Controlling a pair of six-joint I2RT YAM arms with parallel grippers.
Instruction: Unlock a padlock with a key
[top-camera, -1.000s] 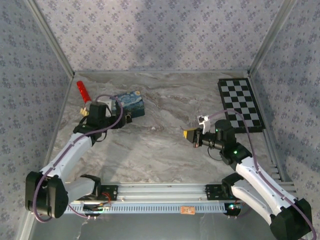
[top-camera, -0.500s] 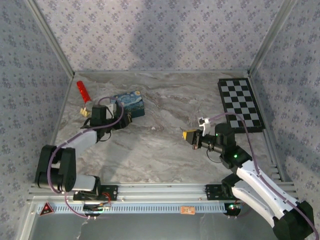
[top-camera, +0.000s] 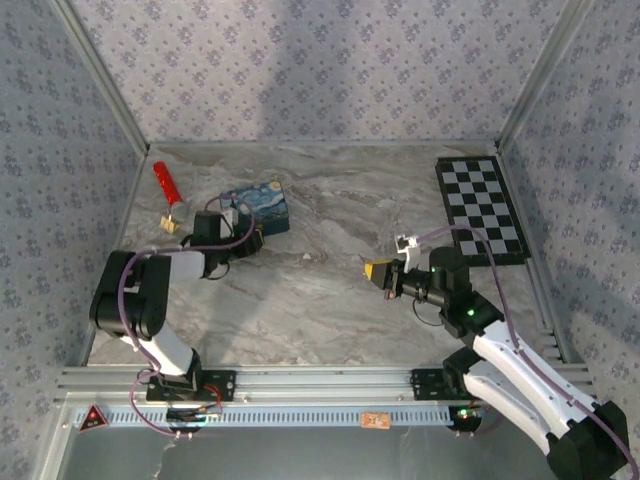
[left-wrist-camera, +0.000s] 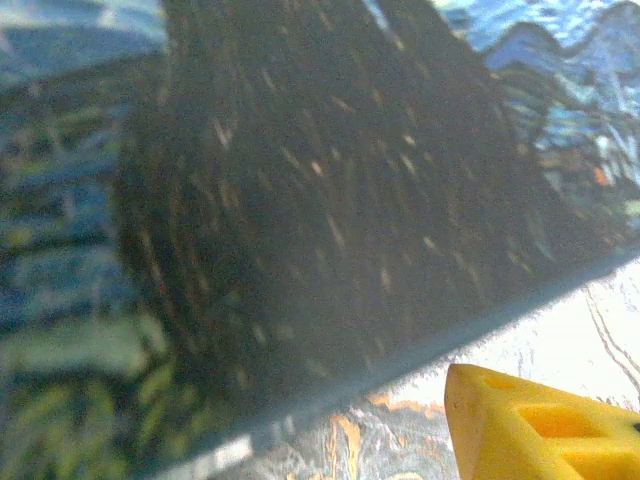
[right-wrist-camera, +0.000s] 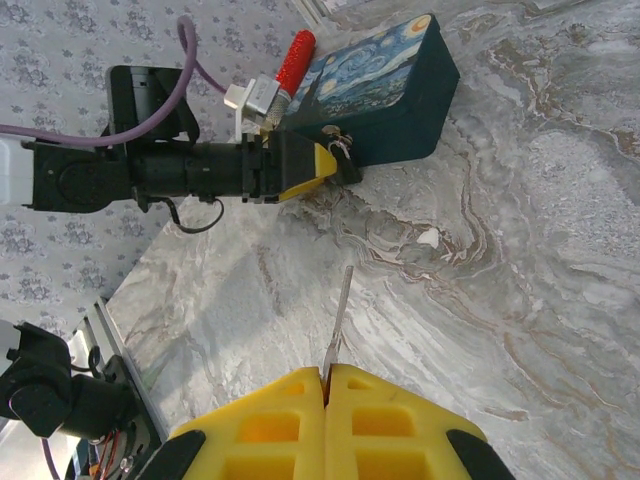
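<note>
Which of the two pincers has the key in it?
The right pincer, shut on the thin silver metal key; the left pincer is at the blue painted tin.

Black padlock beside tin; key apart

Left jaws beside blue tin, right jaws mid-table, checkerboard far right

soft even light, broad dim shadows on the patterned wall, left wrist view heavily blurred
</note>
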